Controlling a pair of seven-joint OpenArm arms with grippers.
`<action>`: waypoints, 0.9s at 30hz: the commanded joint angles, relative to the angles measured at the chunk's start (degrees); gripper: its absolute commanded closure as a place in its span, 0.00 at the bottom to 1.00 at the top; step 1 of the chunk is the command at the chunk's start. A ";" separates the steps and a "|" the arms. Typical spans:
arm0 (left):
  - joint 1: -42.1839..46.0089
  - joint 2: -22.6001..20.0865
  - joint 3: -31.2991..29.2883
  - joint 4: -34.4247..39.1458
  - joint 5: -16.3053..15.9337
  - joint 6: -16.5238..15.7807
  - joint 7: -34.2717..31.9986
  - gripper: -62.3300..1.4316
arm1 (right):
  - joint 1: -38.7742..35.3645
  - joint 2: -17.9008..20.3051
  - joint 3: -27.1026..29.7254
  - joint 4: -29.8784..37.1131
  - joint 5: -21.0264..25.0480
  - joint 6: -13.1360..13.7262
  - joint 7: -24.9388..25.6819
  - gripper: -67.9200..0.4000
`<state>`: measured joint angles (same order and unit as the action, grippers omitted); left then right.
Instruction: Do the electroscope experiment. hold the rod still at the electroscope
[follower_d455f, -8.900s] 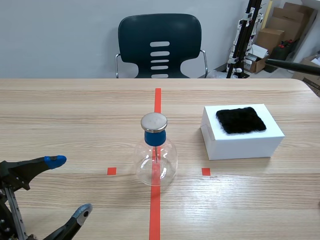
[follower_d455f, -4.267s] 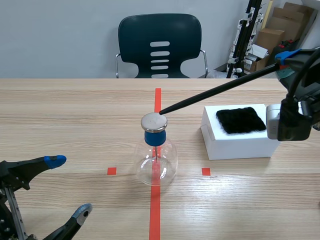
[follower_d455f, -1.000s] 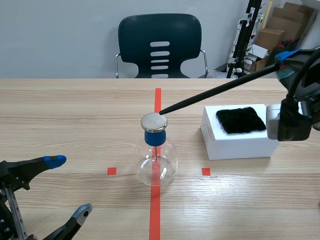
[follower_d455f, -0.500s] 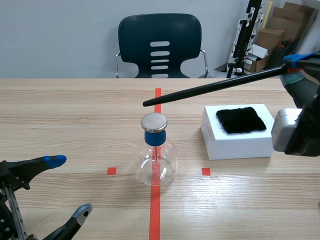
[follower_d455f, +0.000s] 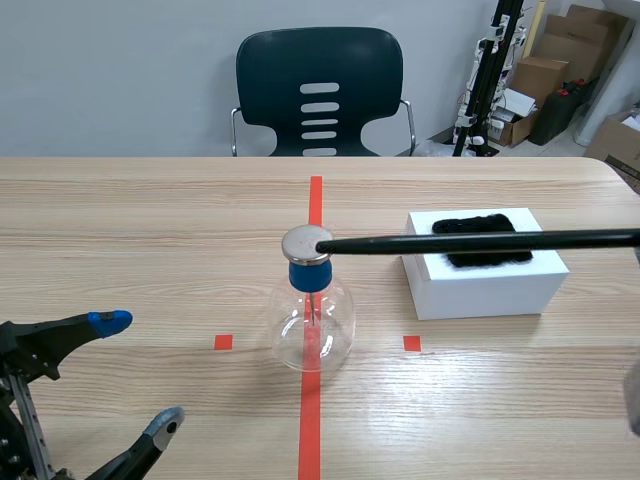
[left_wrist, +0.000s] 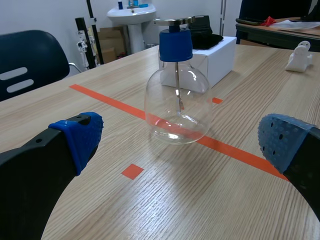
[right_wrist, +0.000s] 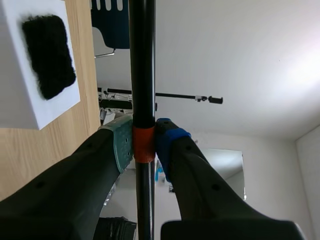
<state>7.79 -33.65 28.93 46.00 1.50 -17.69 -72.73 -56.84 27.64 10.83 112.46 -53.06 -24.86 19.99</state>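
Note:
The electroscope (follower_d455f: 312, 310) is a clear glass flask with a blue stopper and a round metal cap (follower_d455f: 307, 243), standing on the red tape line at mid-table; it also shows in the left wrist view (left_wrist: 177, 95). A long black rod (follower_d455f: 480, 241) lies level across the scene from the right edge, its tip at the cap's right rim. My right gripper (right_wrist: 144, 142) is shut on the rod (right_wrist: 142, 60) at its orange band; the gripper itself is out of the scene view. My left gripper (follower_d455f: 140, 375) rests open at the near left, well short of the flask.
A white box (follower_d455f: 484, 268) with a black fur pad (follower_d455f: 482, 238) on top stands right of the flask, under the rod. A dark chair (follower_d455f: 319, 92) is behind the table's far edge. Small red tape squares (follower_d455f: 223, 342) flank the flask.
The rod swung from a slanted pose above the cap down to level, tip at the cap's rim. The right arm dropped out of the scene view. The left arm stayed still.

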 joint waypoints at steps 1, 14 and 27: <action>0.11 -0.20 0.02 0.72 -0.37 -0.04 -1.03 0.00 | -0.92 -1.07 1.03 0.94 0.83 -0.87 1.31 0.99; 0.11 -0.20 0.02 0.72 -0.35 -0.04 -1.01 0.00 | -12.28 -9.27 4.13 0.94 1.22 -7.80 11.76 0.99; 0.11 -0.20 0.02 0.72 -0.37 -0.04 -1.03 0.00 | -14.25 -12.41 4.13 0.94 1.27 -11.39 13.20 0.99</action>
<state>7.79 -33.65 28.93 46.00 1.52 -17.69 -72.73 -71.31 14.79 14.26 112.46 -52.45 -35.59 33.01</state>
